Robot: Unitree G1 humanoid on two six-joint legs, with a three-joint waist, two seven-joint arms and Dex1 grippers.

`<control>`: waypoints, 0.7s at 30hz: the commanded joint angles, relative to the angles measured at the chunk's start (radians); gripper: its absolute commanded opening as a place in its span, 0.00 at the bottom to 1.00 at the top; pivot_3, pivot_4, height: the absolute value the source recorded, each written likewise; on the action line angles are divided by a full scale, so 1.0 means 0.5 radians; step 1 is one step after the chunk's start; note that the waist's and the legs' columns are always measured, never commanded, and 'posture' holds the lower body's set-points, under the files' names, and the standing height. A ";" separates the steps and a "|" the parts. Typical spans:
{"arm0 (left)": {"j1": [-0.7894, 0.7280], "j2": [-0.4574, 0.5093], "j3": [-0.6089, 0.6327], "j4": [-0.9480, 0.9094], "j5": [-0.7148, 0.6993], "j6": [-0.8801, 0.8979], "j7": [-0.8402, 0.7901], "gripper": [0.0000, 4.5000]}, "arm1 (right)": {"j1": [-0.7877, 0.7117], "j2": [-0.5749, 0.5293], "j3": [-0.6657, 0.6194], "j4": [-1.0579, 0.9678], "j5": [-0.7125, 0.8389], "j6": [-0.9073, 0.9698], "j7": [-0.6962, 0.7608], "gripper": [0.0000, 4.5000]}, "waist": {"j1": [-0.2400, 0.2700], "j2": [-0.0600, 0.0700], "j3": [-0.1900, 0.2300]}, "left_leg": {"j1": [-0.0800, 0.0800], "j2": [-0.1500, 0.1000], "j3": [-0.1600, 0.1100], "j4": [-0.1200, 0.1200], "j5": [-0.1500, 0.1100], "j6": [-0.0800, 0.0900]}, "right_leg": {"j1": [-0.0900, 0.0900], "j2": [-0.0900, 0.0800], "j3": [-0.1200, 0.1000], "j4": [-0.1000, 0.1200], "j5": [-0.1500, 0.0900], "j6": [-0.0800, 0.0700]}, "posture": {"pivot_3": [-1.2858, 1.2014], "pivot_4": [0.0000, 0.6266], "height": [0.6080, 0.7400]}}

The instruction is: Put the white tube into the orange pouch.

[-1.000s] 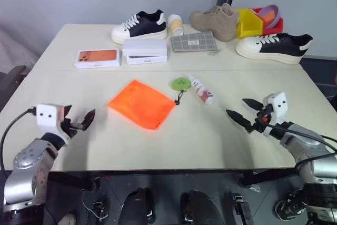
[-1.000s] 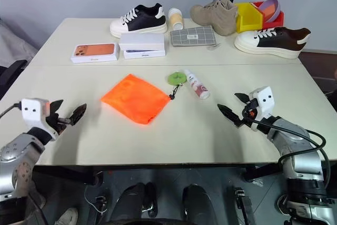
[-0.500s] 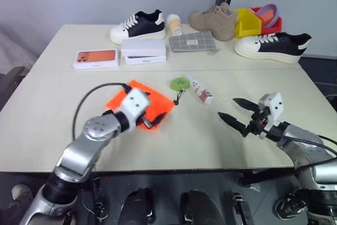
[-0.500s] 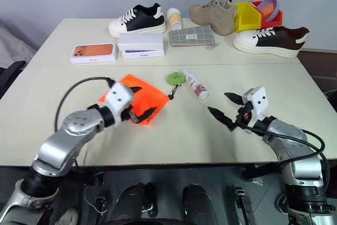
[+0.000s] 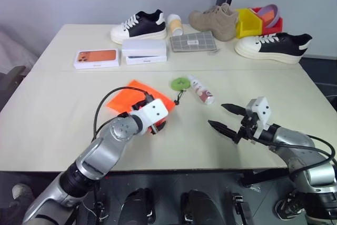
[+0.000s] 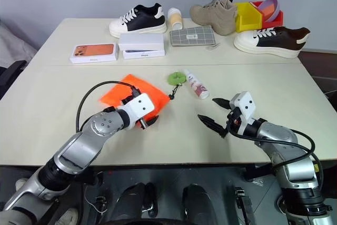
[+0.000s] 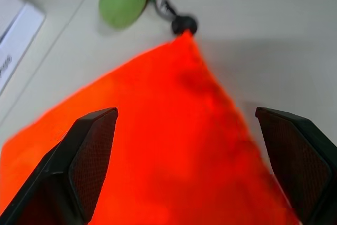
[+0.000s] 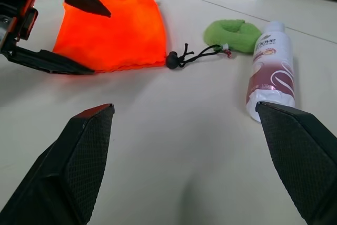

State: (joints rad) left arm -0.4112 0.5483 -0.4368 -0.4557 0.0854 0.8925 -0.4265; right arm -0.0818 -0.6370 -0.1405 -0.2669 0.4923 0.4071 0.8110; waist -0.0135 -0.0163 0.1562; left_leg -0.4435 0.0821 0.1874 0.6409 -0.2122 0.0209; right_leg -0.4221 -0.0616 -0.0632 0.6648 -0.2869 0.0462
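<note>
Head views: I am watching the left claw [image 5: 158, 126] hovering over the near corner of the orange pouch [image 5: 131, 96], fingers apart; the right claw [image 5: 227, 119] is hanging over bare surface [image 5: 52, 98], also spread wide, gripping nothing.
Tube position: I am seeing the white tube [image 5: 201, 90] lying flat just beyond the pouch's cord end, beside the green disc [image 5: 180, 82], with its long axis running from far-left to near-right.
Nearer arm: I am judging the right claw closer to the tube, which lies ahead of it and toward the left; the left claw is sitting by the pouch.
Left wrist view: I am looking between two spread fingers at the pouch [image 7: 158, 151], crumpled orange cloth, with its cord knot [image 7: 184, 25] at the far corner.
Right wrist view: I am seeing the tube [image 8: 269, 77] beyond the tip of the right-hand finger; white body, pink-red label, cap pointing away.
</note>
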 commanded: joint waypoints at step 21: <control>0.270 -0.313 0.666 -0.180 -0.290 0.003 0.067 0.14 | -0.068 0.041 0.015 -0.027 -0.023 -0.044 -0.020 1.00 | 0.002 0.000 0.000 | 0.000 0.000 -0.002 0.009 -0.003 0.004 | 0.006 -0.001 -0.002 0.001 0.000 0.000 | 0.52 0.24 1.00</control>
State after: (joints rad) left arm -0.2785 0.3955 -0.1298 -0.5005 -0.0498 0.9115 -0.3997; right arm -0.1012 -0.6158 -0.1207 -0.2599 0.4763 0.4036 0.7987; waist -0.0123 -0.0163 0.1562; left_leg -0.4434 0.0824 0.1862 0.6455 -0.2135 0.0229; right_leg -0.4188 -0.0620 -0.0640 0.6653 -0.2869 0.0462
